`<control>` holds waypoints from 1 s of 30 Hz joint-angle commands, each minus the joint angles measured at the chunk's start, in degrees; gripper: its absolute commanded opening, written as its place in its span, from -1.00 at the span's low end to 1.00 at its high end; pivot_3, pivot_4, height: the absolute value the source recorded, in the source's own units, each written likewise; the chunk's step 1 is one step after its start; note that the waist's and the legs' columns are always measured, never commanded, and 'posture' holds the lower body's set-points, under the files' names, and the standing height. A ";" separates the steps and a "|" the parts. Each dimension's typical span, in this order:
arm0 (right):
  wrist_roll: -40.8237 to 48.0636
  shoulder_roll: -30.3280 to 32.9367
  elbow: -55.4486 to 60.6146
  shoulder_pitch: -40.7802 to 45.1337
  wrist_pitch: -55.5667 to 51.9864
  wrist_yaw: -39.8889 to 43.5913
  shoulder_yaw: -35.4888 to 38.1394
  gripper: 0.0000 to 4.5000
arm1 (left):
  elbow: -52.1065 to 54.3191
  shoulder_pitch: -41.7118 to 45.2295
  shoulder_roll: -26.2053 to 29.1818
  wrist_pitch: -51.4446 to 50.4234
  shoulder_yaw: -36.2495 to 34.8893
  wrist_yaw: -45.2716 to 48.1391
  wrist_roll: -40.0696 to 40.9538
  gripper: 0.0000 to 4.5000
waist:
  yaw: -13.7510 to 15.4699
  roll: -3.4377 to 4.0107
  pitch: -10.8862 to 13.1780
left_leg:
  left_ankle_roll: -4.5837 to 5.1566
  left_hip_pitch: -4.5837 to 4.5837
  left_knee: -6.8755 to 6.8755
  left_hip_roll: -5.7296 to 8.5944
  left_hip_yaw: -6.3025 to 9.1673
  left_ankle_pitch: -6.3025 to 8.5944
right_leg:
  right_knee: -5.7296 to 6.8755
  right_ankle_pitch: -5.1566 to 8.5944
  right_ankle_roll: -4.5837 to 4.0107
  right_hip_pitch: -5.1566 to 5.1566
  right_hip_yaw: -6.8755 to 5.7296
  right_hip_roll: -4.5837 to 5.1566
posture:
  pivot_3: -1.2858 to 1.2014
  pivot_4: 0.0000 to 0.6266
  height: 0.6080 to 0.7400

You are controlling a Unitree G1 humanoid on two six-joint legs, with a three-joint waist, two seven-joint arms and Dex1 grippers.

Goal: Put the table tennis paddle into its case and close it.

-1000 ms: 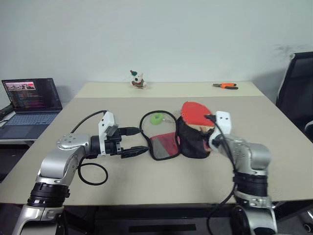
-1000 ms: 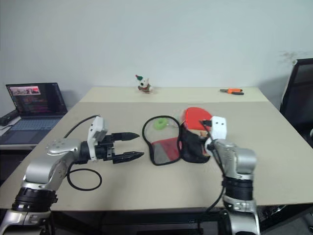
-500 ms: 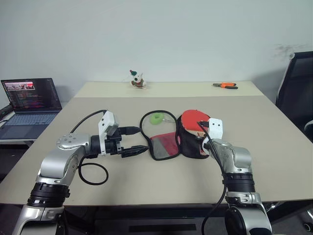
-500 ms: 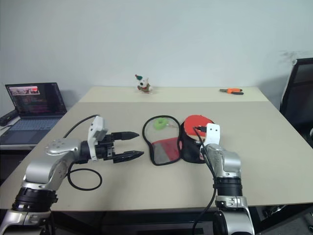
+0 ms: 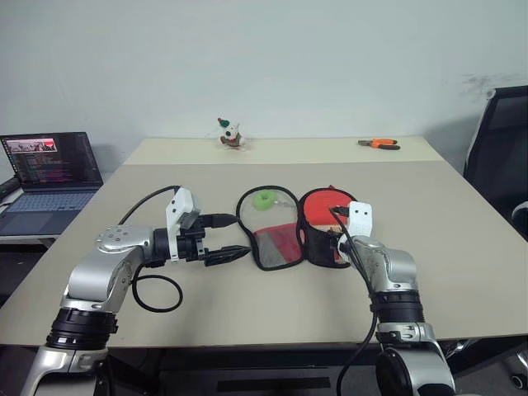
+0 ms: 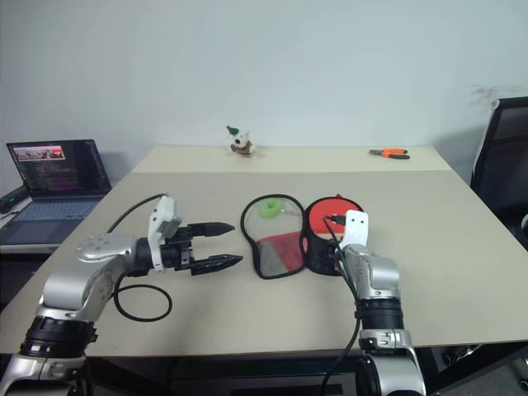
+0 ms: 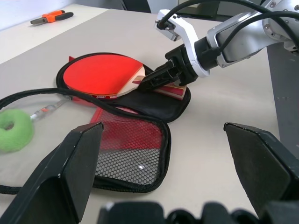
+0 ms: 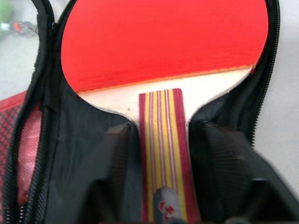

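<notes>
So the right hand (image 8: 159, 154) sits around the middle of the desk (image 5: 247, 309) with its fingers parted either side of the paddle's striped wooden handle, not squeezing it as far as I can tell. The left hand (image 5: 235, 238) hovers wide open and empty just left of the case (image 5: 285, 235). The table tennis paddle (image 7: 100, 74) lies flat on the case's black fabric half, smooth red rubber face up. The mesh flap is flopped open toward the left, zip loose. Risk, I'd say: soft floppy fabric can bunch up, so the flap could snag on the handle, or the zip could catch the fuzzy lime ring tag (image 5: 264, 200) behind it.
</notes>
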State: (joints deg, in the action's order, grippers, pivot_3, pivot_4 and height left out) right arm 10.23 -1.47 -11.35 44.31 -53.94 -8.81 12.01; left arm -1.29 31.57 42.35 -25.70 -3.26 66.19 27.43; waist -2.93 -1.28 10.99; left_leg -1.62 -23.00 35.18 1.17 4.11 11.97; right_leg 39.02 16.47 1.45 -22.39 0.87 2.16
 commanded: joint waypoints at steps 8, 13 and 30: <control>14.28 17.38 30.86 -4.11 -8.79 29.72 -11.02 0.99 | -2.36 -0.05 -0.01 1.79 -1.05 -8.19 -4.65 1.00 | 0.09 0.00 0.00 | 0.00 -0.01 0.01 0.01 0.06 0.00 | -0.02 0.01 0.01 0.03 -0.05 0.00 | 0.03 -0.52 1.00; 28.69 29.39 36.74 -2.23 -13.01 45.23 -5.32 0.99 | -11.00 2.20 -1.25 3.93 0.49 -14.27 -10.85 1.00 | 0.49 -0.02 -0.01 | 0.01 0.03 0.02 0.02 0.09 0.01 | -0.05 0.01 0.02 0.10 -0.16 0.02 | 0.03 -0.52 1.00; 33.14 43.51 36.14 -2.43 -9.58 54.31 -4.97 1.00 | -46.81 19.16 -11.25 15.28 7.98 -16.00 -23.22 -0.71 | 1.21 -0.11 0.01 | 0.01 -0.07 0.08 0.07 0.09 0.01 | -0.08 0.00 0.03 0.08 -0.25 0.06 | 0.03 -0.52 1.00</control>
State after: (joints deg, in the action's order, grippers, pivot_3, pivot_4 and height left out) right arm 42.80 40.91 23.44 41.84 -65.13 44.36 6.41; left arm -46.12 48.42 31.25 -12.78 4.64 50.45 5.12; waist -1.72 -1.39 11.00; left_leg -1.61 -23.09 35.27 1.25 4.20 11.98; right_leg 38.93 16.48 1.48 -22.31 0.60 2.23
